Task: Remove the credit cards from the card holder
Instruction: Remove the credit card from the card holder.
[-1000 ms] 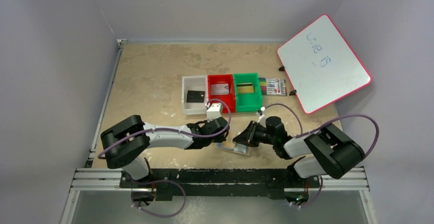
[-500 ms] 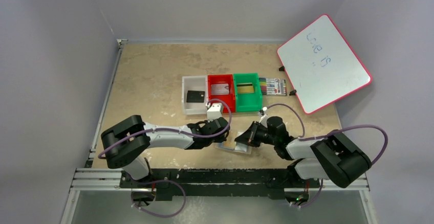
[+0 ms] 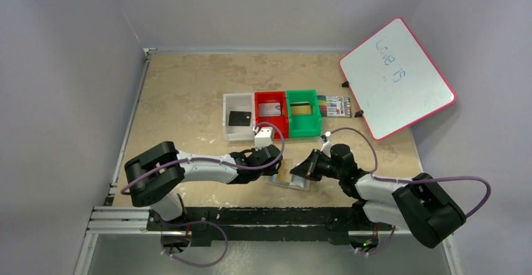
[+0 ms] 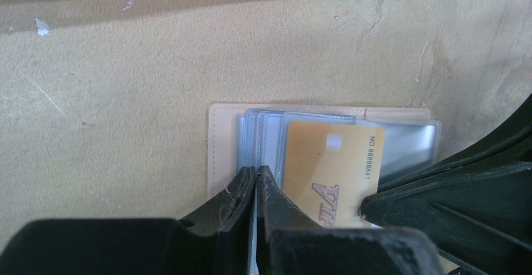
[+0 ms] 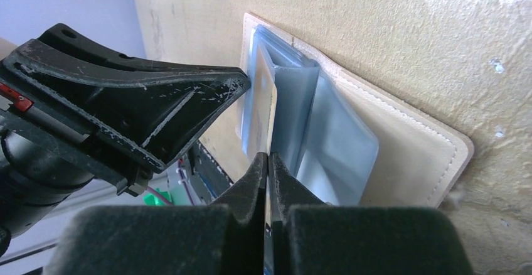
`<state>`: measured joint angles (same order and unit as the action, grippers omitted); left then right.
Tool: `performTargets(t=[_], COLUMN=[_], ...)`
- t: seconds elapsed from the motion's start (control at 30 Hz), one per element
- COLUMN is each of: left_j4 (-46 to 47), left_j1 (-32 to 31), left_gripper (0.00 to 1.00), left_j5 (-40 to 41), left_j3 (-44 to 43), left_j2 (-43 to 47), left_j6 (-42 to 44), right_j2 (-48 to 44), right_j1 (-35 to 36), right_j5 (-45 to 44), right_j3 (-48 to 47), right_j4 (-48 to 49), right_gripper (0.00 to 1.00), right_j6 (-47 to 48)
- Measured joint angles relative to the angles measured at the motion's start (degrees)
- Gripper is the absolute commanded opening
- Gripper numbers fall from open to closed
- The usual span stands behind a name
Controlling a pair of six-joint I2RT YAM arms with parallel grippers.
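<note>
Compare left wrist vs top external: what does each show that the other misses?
Left wrist only: the printed number on the gold card, the card sticking out of the clear sleeves of the card holder, and the left pincer shut at the sleeve edge.
Top external only: white bin, red bin and green bin, each with a card inside; marker pack; whiteboard; both arms whole.
Both: the holder open on the table, with the left and right pincer at it.

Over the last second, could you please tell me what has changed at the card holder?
The right gripper closed on the card, and its arm's elbow swung out toward the near right. The left gripper stayed shut at the holder, which lay where it was.
</note>
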<state>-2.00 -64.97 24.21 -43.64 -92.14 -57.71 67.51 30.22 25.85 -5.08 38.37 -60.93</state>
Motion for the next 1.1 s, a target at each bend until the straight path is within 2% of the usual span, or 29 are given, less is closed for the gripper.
performTargets(t=[0.27,0.33,0.53,0.63,0.8,0.93,1.1], left_j4=[0.0,0.0,-0.4,-0.7,-3.1,-9.6,-16.6], left_j1=[0.0,-0.1,-0.4,-1.0,-2.0,-3.6,-5.7], left_gripper=[0.03,0.1,0.4,0.49,0.51,0.5,0.42], left_j5=[0.0,0.1,0.8,0.5,0.3,2.3,7.7], left_j3=[0.0,0.0,0.7,1.7,0.3,-5.9,-13.1], left_j2=[0.0,0.0,0.9,2.4,2.6,-2.5,-7.6], left_j6=[0.0,0.0,0.1,0.8,3.1,4.4,4.3], right_j2=[-0.7,-0.8,1.3,4.8,11.0,13.7,13.8], right_j1=[-0.4,-0.5,-0.7,-0.7,-0.7,-0.7,-0.7], right_j5=[-0.9,-0.9,-0.8,-0.3,1.6,2.6,2.6], right_j3=[0.0,0.2,0.5,0.5,0.2,0.2,0.2], right_j4=[-3.5,-3.5,-2.1,0.8,7.3,10.6,10.8], right_gripper=[0.01,0.01,0.01,0.0,0.0,0.0,0.0], right_j6=[0.9,0.9,1.2,1.1,0.9,0.6,0.5])
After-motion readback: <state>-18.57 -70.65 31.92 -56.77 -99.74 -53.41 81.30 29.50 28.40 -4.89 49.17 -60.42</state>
